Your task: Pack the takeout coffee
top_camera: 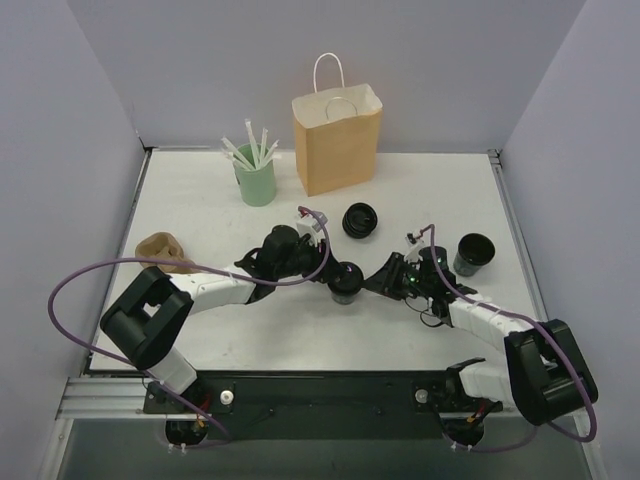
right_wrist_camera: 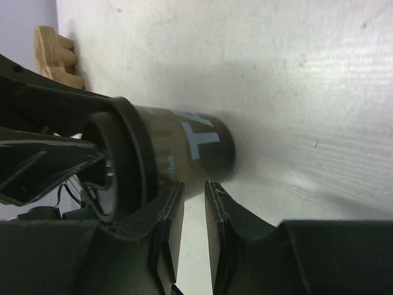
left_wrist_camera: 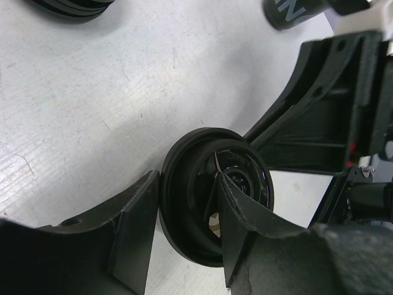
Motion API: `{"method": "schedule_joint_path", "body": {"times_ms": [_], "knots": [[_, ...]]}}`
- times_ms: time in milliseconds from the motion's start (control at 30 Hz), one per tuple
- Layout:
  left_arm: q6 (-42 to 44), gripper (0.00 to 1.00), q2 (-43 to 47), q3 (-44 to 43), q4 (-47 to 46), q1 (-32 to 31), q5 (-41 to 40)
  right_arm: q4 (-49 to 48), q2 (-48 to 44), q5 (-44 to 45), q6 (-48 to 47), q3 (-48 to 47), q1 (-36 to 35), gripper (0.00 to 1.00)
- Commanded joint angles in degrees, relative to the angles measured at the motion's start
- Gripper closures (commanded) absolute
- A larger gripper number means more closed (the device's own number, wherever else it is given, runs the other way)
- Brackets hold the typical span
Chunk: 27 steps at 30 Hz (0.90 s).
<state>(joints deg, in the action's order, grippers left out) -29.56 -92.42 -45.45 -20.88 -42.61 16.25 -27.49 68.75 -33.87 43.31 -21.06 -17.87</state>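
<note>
Pulp carrier point(top_camera: 160, 248) lies at the left of the table point(top_camera: 200, 200), and the mint cup of straws point(top_camera: 256, 178) stands farther back to its right; we take both to be parked out of the working lane. Our left gripper point(left_wrist_camera: 189, 184) is clamped on the takeout coffee cup point(top_camera: 345, 285) near the table's middle. One finger is outside the wall and one reaches inside the rim of the black lid on the cup, which we judge holds the lid in place. A loose black lid point(top_camera: 360, 220) lies just behind it. The brown paper bag point(top_camera: 337, 135) stands open at the back, ready to receive the cup. Our right gripper point(right_wrist_camera: 194, 190) sits just beside the cup's side, its jaws nearly together with a thin gap and nothing between them. A second black cup point(top_camera: 473, 253) stands apart, farther right.
</note>
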Motion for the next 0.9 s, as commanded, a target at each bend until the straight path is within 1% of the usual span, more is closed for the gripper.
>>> {"method": "schedule_joint_path", "body": {"times_ms": [0,67,167,200,300,333,400,433,500,533,633,733,867], "knots": [[1.09,0.5,-4.26,5.54,12.8,-0.98,-2.98,-4.51,3.23,-1.21,0.9,2.51,-1.82,0.79],[0.3,0.5,-3.56,6.34,11.75,-1.16,-3.15,-2.49,3.41,0.73,-0.5,2.52,-1.3,0.8],[-2.94,0.51,-1.72,7.48,11.48,-1.33,-4.82,0.84,1.66,0.91,-2.17,1.03,-0.15,0.81],[-3.48,0.51,-1.19,7.48,11.39,-1.34,-5.0,4.86,0.78,1.34,-2.96,-0.98,0.11,0.8],[-6.29,0.51,0.75,7.22,12.18,-1.34,-7.63,13.82,-3.53,4.51,-5.16,-3.98,0.03,0.7],[-7.34,0.5,1.19,6.96,13.23,-1.34,-8.59,15.25,-4.67,4.86,-4.99,-5.03,0.11,0.62],[-9.98,0.5,2.86,6.87,13.15,-1.33,-9.92,18.41,-8.27,5.83,-3.94,-5.48,-0.06,0.55],[-11.29,0.5,3.47,6.95,13.76,-1.34,-10.79,18.78,-9.59,5.83,-3.24,-5.31,-0.15,0.51],[-13.85,0.47,5.67,7.04,13.77,-1.25,-12.02,19.22,-12.93,6.09,-1.31,-5.04,-0.41,0.46],[-14.73,0.46,6.37,7.22,13.33,-1.25,-12.03,19.14,-14.51,6.35,-0.51,-4.87,-1.28,0.41],[-17.28,0.43,8.66,7.31,11.66,-1.34,-10.54,18.78,-15.49,8.28,1.16,-5.13,-3.91,0.34],[-18.69,0.39,9.63,6.43,10.69,-1.34,-8.34,18.52,-14.27,10.31,1.78,-6.01,-5.68,0.32],[-19.04,0.36,10.33,5.2,10.6,-1.25,-7.37,16.41,-11.01,10.4,1.34,-7.06,-7.26,0.31]]}}
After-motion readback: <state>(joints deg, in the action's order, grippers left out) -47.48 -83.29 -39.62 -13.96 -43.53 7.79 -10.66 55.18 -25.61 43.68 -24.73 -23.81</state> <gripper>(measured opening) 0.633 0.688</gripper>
